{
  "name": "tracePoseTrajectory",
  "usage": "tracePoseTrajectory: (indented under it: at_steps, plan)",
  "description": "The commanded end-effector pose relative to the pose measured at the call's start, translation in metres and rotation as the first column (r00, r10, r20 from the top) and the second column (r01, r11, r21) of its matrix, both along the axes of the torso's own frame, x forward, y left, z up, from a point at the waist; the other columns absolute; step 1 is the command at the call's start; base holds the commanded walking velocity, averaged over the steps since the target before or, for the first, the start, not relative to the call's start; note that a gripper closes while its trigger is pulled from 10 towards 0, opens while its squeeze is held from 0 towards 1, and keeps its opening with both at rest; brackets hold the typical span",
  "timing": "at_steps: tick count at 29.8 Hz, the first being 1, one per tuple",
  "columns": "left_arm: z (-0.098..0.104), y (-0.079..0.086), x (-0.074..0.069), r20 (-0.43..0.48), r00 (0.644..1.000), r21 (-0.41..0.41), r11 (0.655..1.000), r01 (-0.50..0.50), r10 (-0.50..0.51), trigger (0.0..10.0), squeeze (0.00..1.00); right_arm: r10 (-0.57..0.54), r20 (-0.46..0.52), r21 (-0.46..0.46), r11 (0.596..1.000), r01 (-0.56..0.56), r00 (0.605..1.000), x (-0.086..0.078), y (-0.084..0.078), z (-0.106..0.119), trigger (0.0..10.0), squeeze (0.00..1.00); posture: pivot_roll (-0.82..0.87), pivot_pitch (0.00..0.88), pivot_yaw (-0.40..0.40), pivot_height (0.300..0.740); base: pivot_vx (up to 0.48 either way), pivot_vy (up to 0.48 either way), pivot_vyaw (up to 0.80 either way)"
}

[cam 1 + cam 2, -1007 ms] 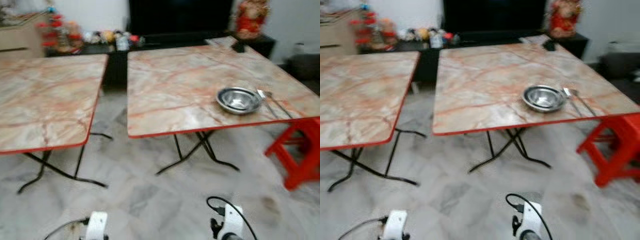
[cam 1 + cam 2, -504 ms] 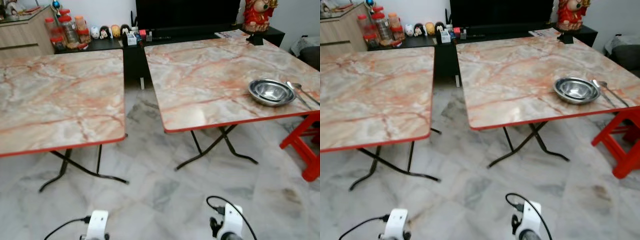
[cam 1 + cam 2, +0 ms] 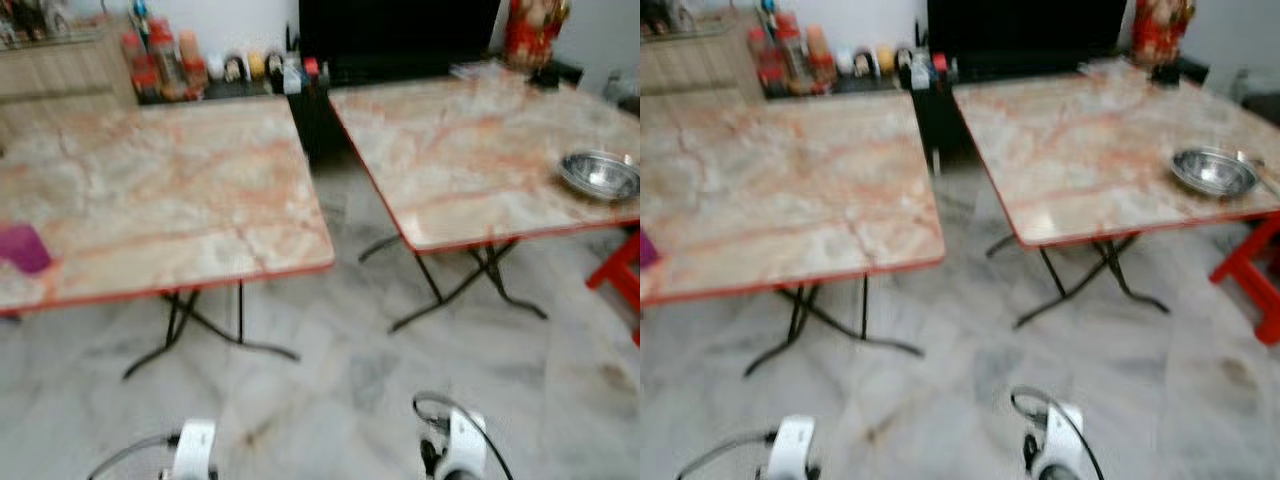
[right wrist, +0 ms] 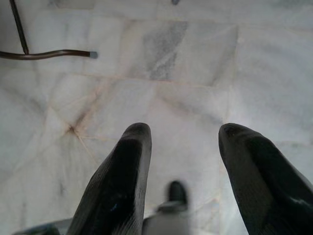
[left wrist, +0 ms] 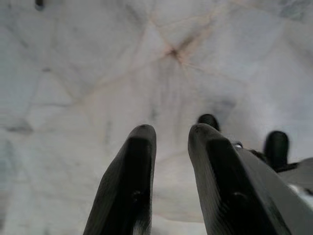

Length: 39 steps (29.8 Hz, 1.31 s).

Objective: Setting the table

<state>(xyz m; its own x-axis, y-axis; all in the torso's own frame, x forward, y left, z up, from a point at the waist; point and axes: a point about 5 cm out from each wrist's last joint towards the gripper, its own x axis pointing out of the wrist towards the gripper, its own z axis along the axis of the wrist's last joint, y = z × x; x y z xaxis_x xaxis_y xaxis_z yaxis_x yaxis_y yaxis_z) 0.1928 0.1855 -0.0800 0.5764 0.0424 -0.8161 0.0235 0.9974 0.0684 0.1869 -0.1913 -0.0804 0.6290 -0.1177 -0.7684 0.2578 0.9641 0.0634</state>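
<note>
A steel bowl [image 3: 600,175] sits near the right front corner of the right marble table [image 3: 460,130]. A purple cup [image 3: 22,248] stands at the far left of the left marble table [image 3: 170,190]. Both arms hang low in front of me, the left arm [image 3: 192,450] and right arm [image 3: 455,450] at the bottom edge. In the left wrist view my left gripper [image 5: 171,134] is narrowly open over the marble floor, holding nothing. My right gripper [image 4: 183,132] is open wider above the floor, also holding nothing. The picture is blurred.
A gap of marble floor [image 3: 350,330] runs between the two folding tables, whose black legs [image 3: 200,330] splay outward. A red stool [image 3: 620,280] stands right of the right table. Behind are a dark TV unit [image 3: 400,30], jars [image 3: 160,60] and a red figure [image 3: 530,30].
The camera has swung left, so both tables slid right in the picture. The purple cup has come into view at the left edge. Both arms still hang idle.
</note>
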Motion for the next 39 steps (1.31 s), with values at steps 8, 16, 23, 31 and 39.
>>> tracePoseTrajectory:
  at_steps: [8, 16, 23, 31, 39]
  plan:
    - [0.0002, 0.0011, 0.0005, -0.003, 1.000, 0.000, 1.000, -0.006, 0.006, 10.0, 0.00, 0.000, -0.011, -0.002, 1.000, 0.000, 1.000, -0.0021, -0.0002, -0.0011, 10.0, 0.00, -0.06, 0.000, 0.024, 0.740, 0.000, 0.443, 0.00]
    - [0.0002, 0.0024, 0.0001, -0.003, 1.000, 0.006, 1.000, -0.003, 0.003, 10.0, 0.00, 0.022, -0.005, -0.002, 1.000, -0.022, 1.000, 0.0009, 0.0016, 0.0001, 10.0, 0.00, -0.05, 0.000, 0.024, 0.740, 0.000, 0.443, 0.00]
    - [0.0001, 0.0023, -0.0002, -0.004, 1.000, 0.009, 1.000, 0.005, -0.005, 10.0, 0.00, 0.069, -0.001, -0.030, 0.997, -0.069, 0.998, 0.0031, 0.0023, 0.0012, 10.0, 0.00, -0.05, 0.000, 0.025, 0.740, 0.000, 0.444, 0.65]
    - [0.0009, 0.0010, 0.0014, 0.006, 1.000, 0.023, 1.000, 0.018, -0.018, 10.0, 0.00, 0.037, 0.000, -0.009, 0.999, -0.037, 0.999, 0.0017, 0.0014, 0.0006, 10.0, 0.00, -0.05, 0.000, 0.023, 0.740, 0.000, 0.041, 0.00]
    - [0.0018, 0.0008, 0.0032, 0.017, 1.000, 0.001, 1.000, -0.015, 0.015, 10.0, 0.00, 0.033, -0.002, -0.004, 0.999, -0.033, 0.999, 0.0013, 0.0014, 0.0004, 10.0, 0.00, -0.04, 0.000, 0.018, 0.740, 0.000, 0.000, 0.00]
